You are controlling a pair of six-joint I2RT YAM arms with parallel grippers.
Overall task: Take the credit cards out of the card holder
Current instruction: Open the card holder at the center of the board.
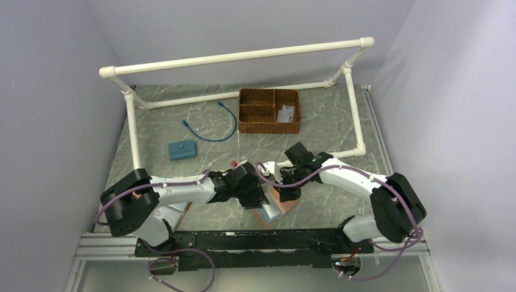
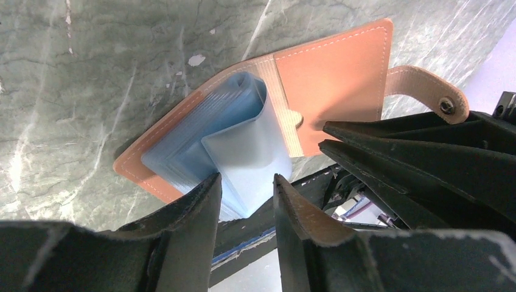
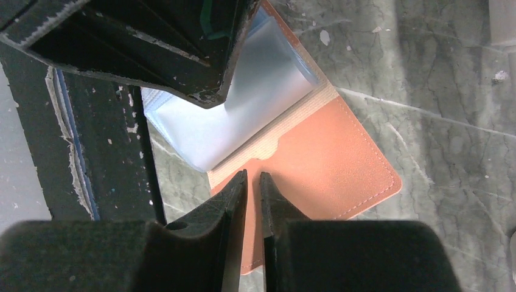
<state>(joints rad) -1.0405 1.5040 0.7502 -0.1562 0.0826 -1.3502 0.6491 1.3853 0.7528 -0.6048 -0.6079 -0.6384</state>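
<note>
The near-clenched right pincer point(image 3: 253, 174) should pin the card holder point(image 3: 328, 158) flat while the released left pincer point(image 2: 246, 177) nips one sleeve point(image 2: 243, 146).

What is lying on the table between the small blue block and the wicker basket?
A thin blue cable, lying in a curve; the top view shows it.

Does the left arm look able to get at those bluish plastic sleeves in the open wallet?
Probably yes. The left gripper hangs right at the sleeves of the open card holder, jaws apart, nothing in the way. The right gripper is over its other half, aside.
</note>
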